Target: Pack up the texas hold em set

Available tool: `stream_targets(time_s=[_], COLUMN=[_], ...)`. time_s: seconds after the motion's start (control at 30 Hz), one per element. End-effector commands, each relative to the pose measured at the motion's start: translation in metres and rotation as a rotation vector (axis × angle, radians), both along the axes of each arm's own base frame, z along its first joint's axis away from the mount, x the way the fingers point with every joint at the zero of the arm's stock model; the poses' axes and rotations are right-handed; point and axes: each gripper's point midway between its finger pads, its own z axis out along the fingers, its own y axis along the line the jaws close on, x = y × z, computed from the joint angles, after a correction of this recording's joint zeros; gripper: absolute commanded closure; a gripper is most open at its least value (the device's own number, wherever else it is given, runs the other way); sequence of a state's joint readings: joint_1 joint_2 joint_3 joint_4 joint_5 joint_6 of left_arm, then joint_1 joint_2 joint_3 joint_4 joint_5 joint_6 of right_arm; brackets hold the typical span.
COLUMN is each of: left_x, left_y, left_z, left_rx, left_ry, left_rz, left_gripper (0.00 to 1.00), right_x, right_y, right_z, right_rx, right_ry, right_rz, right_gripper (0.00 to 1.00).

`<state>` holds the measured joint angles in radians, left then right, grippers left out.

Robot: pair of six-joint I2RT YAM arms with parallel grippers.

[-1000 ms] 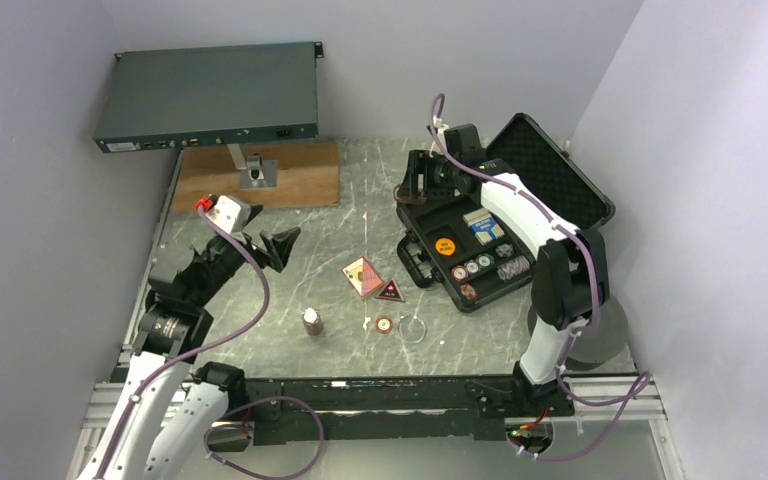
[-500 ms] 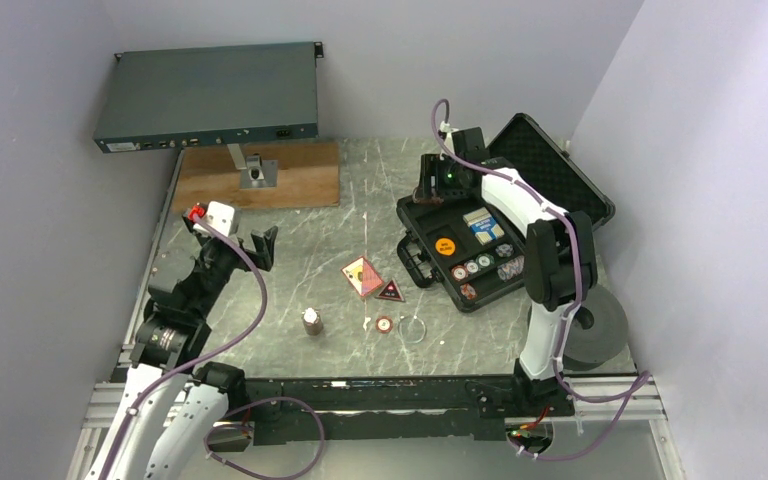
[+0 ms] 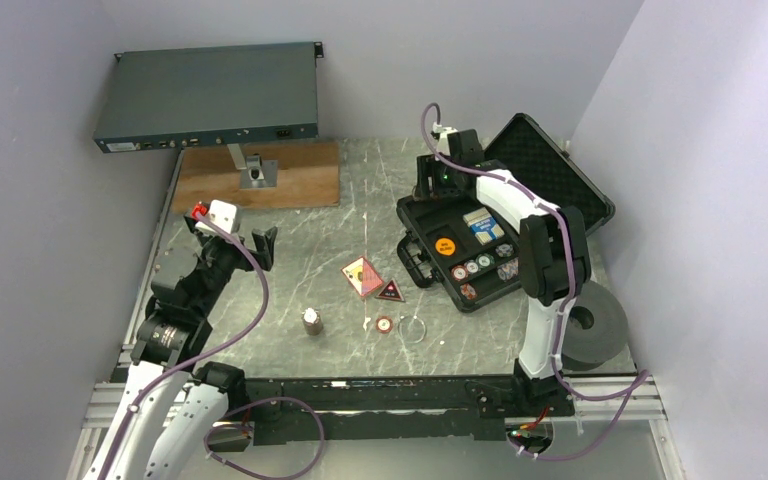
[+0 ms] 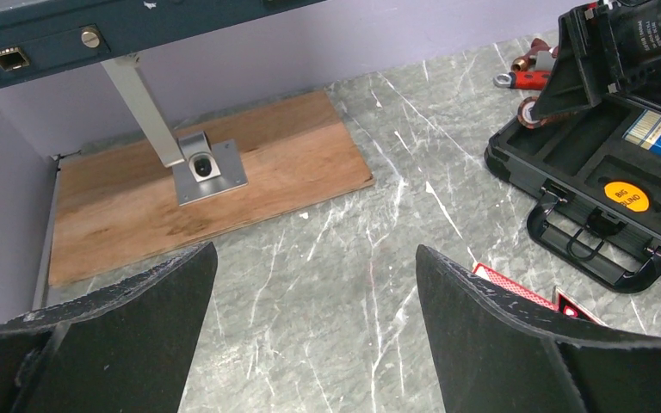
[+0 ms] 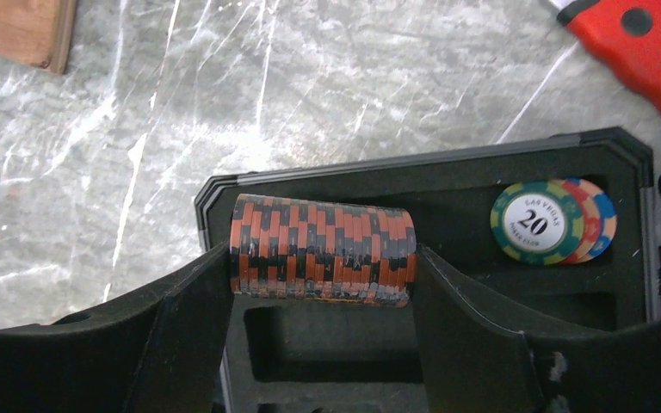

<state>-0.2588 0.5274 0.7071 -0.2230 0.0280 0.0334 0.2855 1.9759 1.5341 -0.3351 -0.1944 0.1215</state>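
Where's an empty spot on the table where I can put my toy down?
Biggest bare patch: the marble between the wooden board, the open black case and the red card deck. Another lies between the left claw and the small brown stack. It's crowded near the case handle, where the deck, triangle, loose chip and clear ring bunch together.

A black rectangular hard-plastic briefcase (image 3: 420, 225) lies open at the far right of the worktop (image 3: 300, 250). Its lid (image 3: 550, 165) is tilted back and its handle (image 3: 415, 262) faces the middle. The black foam compartments hold a blue card deck (image 3: 482, 226), an orange round "big blind" disc (image 3: 445, 246) and a few loose chips (image 3: 472, 266). A row of orange-and-black round poker chips (image 5: 323, 249), on edge, is clamped in the right hand (image 5: 318, 288) over a compartment, near three fanned chips (image 5: 535, 222), the front one marked 20. On the worktop lie a red-backed card deck (image 3: 362, 274), a red-black triangle piece (image 3: 390, 292) just beside it, and a single chip (image 3: 385, 324).
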Motion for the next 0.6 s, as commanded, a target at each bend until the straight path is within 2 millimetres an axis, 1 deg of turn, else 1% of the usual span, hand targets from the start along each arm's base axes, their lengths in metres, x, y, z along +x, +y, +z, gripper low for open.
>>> stream_targets(time_s=[0.0, 0.13, 0.33, 0.53, 0.57], left_x=[0.0, 0.001, 0.001, 0.002, 0.003], left_y=[0.0, 0.0, 0.0, -0.002, -0.003], left_z=[0.009, 0.009, 0.008, 0.007, 0.007], left_rx=[-0.003, -0.001, 0.002, 0.003, 0.002], left_ry=[-0.023, -0.023, -0.022, -0.015, -0.015], left_rz=[0.0, 0.0, -0.001, -0.01, -0.01], left_gripper=[0.09, 0.09, 0.09, 0.1, 0.1], right_x=[0.038, 0.04, 0.032, 0.036, 0.037], right_y=[-0.002, -0.007, -0.022, -0.053, -0.057], right_z=[0.03, 0.013, -0.009, -0.024, -0.025], right_rx=[-0.047, -0.116, -0.193, -0.338, -0.354], right_ry=[-0.203, -0.191, -0.174, -0.146, -0.142], right_rz=[0.022, 0.059, 0.078, 0.01, 0.001], right_gripper=[1.0, 1.0, 1.0, 1.0, 0.98])
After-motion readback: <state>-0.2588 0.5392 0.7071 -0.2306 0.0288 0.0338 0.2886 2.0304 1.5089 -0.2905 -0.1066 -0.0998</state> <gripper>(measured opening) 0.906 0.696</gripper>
